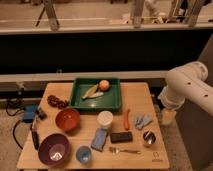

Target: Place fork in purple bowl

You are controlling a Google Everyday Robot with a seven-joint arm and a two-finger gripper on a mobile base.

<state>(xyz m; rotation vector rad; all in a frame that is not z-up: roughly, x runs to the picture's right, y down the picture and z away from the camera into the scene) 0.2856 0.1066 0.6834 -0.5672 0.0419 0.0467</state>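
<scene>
The fork [125,150] is slim and silver and lies flat near the table's front edge, just in front of the black block [121,137]. The purple bowl [54,149] stands at the front left corner, upright and empty, well left of the fork. My white arm comes in from the right, and the gripper [167,117] hangs beside the table's right edge, off to the right of the fork and clear of every object.
Between fork and purple bowl stand a small blue cup [84,155] and a blue packet [100,139]. An orange-red bowl [67,120], white cup [105,118], orange-red stick [127,119], pale blue cloth [143,120], metal cup [149,138] and green tray [114,102] are behind.
</scene>
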